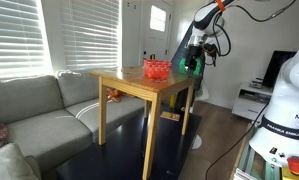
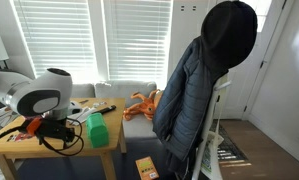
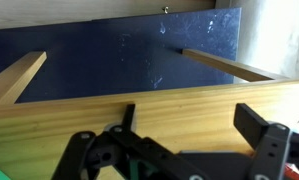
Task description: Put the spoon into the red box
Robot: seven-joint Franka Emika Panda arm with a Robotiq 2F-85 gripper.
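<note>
The red box (image 1: 156, 69) is a small red mesh basket on the wooden table (image 1: 129, 84). It also shows in an exterior view (image 2: 33, 125), partly hidden behind my arm. My gripper (image 3: 193, 128) hangs over the table's edge, open, with only bare wood between its fingers. In both exterior views it (image 1: 193, 58) (image 2: 58, 130) is near the table's end, beside a green box (image 1: 186, 66) (image 2: 96, 130). A thin dark item (image 2: 102, 108) lies at the far side of the table. I cannot tell if it is the spoon.
A grey sofa (image 1: 34, 105) stands by the table under the blinds, with an orange toy (image 2: 139, 102) on it. A dark jacket (image 2: 199, 85) hangs on a coat stand near the table. A dark blue rug (image 3: 129, 55) lies below the table's edge.
</note>
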